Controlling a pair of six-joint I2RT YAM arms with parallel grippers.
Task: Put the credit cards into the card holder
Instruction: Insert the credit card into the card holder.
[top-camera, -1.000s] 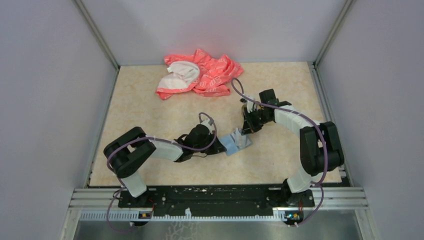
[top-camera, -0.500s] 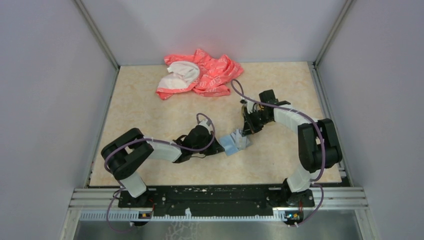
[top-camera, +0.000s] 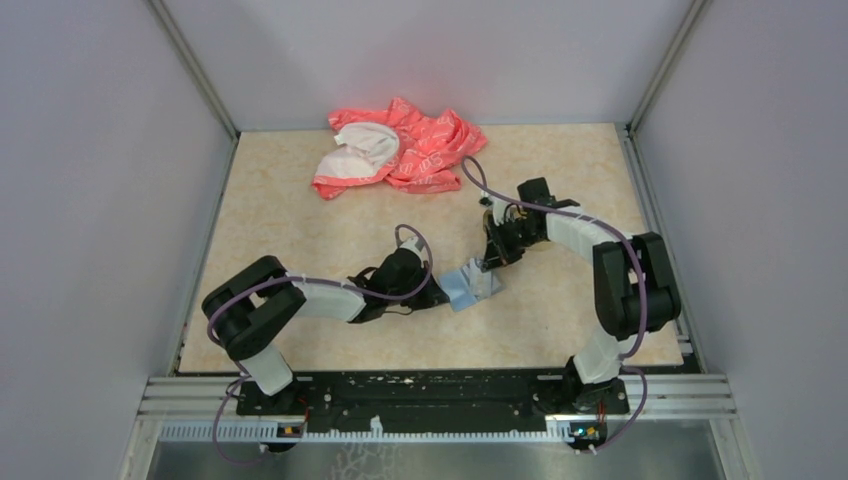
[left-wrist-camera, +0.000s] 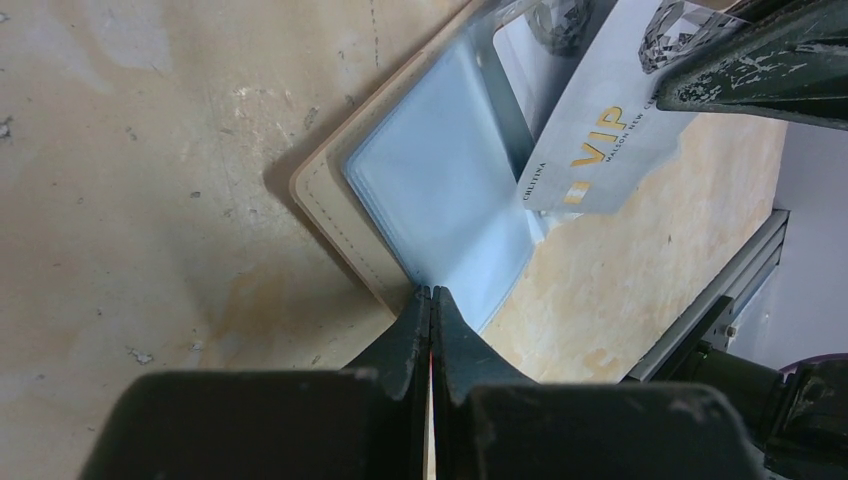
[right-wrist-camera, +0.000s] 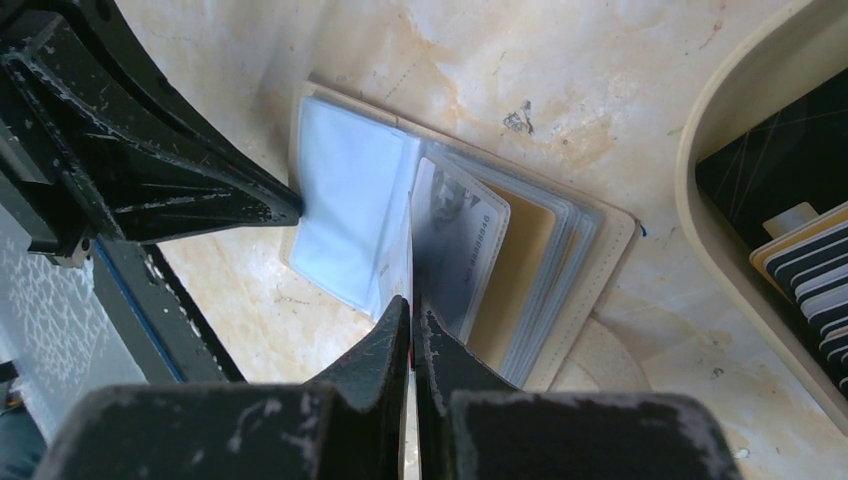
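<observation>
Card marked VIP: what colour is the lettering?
Gold, on a pale grey card; clearest in the left wrist view.

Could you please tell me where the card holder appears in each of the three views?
Top external: the card holder is a small blue patch near the picture's centre.
Left wrist: centre, lying open.
Right wrist: centre, left of the tan tray.
Shared landmark: its light-blue sleeve, seen in all three.

Beige card holder (left-wrist-camera: 430, 190) open flat; white VIP card (left-wrist-camera: 610, 140) tilted over it.
</observation>
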